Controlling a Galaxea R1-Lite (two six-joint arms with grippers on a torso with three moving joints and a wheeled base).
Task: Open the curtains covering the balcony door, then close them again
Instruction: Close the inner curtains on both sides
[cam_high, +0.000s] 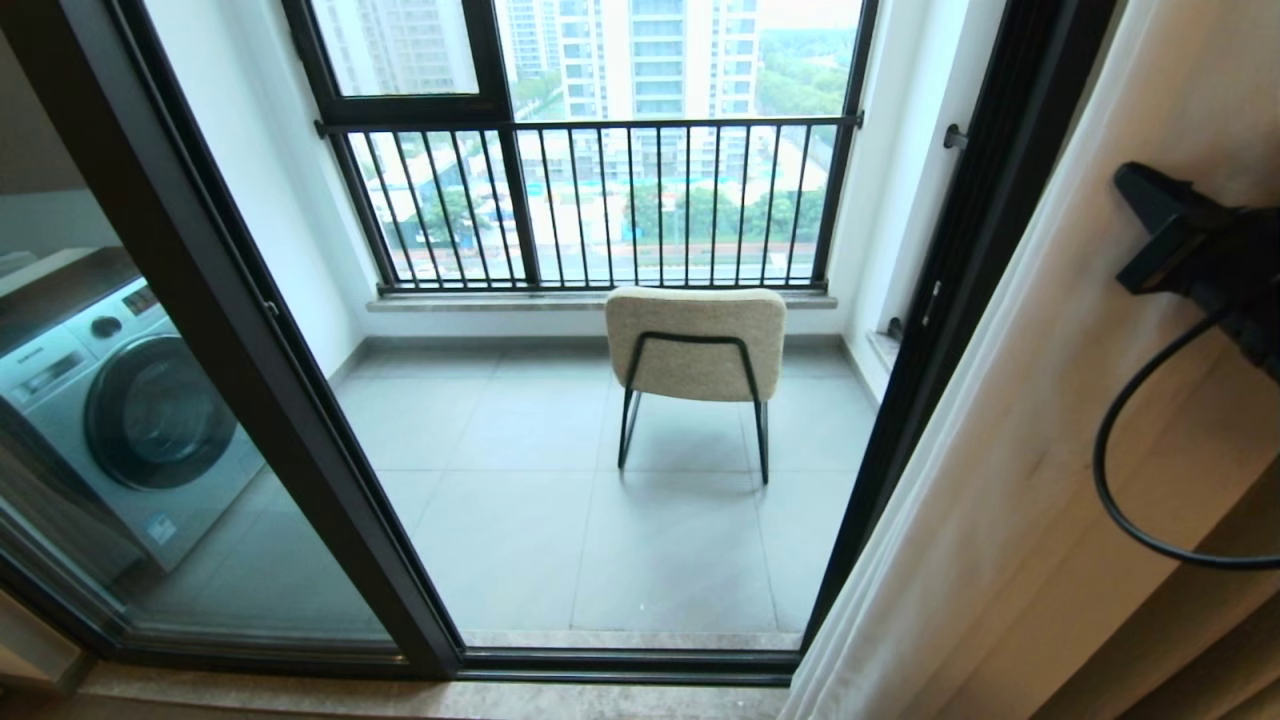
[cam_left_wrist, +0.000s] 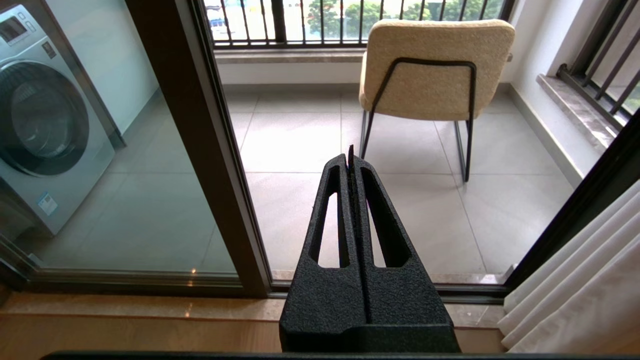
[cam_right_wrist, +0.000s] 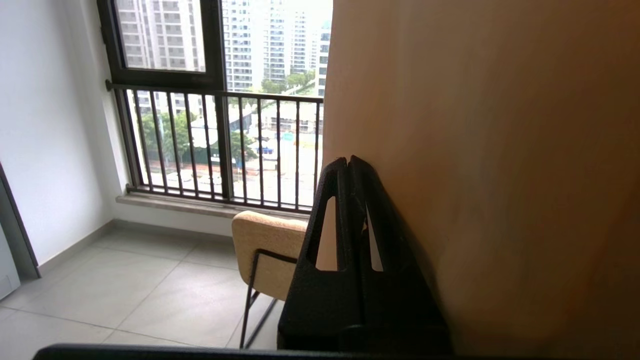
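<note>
A: Where is the right hand (cam_right_wrist: 348, 161), and how are its fingers?

B: It is raised at the right side, and its two fingers are pressed together with nothing between them. The curtains (cam_high: 1010, 420) are directly beside it. In the right wrist view the fabric (cam_right_wrist: 480, 165) fills the space next to the fingers; I cannot tell if it touches them.

A: How do the curtains look?

B: They are pale, cream-white, in soft vertical folds, bunched at the right edge of the balcony door (cam_high: 240, 330). They reach the floor there.

A: And the left hand (cam_left_wrist: 350, 156)?

B: It is low, in front of the door sill, with its fingers also together and empty. The curtains (cam_left_wrist: 575, 280) are to its right, well apart from it.

A: What is beyond the door?

B: The dark frame is uncovered, and through it I see a beige chair (cam_high: 697, 345) on the grey tiled floor, a black railing (cam_high: 590, 200) behind it, and a washing machine (cam_high: 120, 410) behind the left glass panel.
</note>
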